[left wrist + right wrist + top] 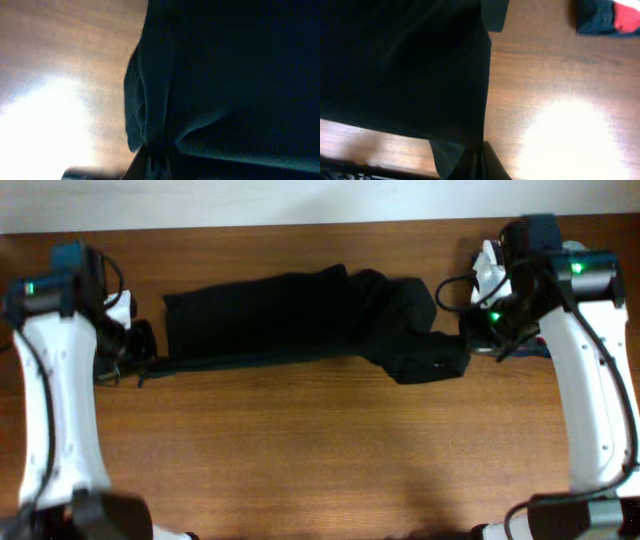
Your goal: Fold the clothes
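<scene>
Black top (300,320): is held up by both grippers in a long rumpled band over the upper middle of the bench (320,450).
Left end effector (138,358): at frame left, pinched narrow on the top's left edge.
Right end effector (470,342): clamped tight on the bunched right end.
Nearby: white garment (488,262) behind the right arm, upper right; navy and red garment (607,17), top right corner of the right wrist view, apart from the top.

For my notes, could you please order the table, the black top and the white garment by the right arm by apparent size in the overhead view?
Largest: wooden table.
Then: black top.
Smallest: white garment, partly hidden.
</scene>
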You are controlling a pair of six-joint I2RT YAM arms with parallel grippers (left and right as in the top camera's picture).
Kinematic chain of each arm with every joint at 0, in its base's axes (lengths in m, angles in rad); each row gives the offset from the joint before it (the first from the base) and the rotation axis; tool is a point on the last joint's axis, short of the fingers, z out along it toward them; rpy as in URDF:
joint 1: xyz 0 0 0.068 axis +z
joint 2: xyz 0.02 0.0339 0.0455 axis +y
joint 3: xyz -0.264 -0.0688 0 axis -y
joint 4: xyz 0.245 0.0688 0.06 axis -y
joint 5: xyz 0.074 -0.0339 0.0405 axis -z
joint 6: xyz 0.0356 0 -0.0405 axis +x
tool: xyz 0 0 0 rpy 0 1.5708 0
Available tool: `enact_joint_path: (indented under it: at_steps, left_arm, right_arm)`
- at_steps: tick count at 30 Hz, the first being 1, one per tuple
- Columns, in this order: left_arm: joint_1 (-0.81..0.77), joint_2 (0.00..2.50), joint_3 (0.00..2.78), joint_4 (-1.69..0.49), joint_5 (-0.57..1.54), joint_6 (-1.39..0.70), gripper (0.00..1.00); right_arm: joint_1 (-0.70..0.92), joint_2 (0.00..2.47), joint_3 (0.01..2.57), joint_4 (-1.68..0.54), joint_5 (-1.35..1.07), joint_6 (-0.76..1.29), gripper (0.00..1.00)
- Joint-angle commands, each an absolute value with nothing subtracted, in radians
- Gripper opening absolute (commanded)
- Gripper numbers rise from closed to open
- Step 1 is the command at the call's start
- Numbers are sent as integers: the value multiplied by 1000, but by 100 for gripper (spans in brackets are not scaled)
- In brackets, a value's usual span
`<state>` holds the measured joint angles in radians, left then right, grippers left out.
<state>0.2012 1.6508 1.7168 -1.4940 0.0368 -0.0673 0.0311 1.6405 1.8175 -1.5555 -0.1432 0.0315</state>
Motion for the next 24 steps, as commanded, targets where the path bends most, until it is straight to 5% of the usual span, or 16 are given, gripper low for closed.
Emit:
enact_joint_path:
  at_steps: [1,9,24]
  left_arm:
    - [223,1484,1472,-1376,70,-77,1]
    - [223,1413,1127,-1148,90,-127,0]
    - [223,1450,1081,-935,45,-127,1]
  right_arm:
    - [4,1588,1700,-1546,-71,82,4]
    - [4,1586,1401,-1418,-79,116,4]
    - [6,1592,1277,-1159,-86,136,4]
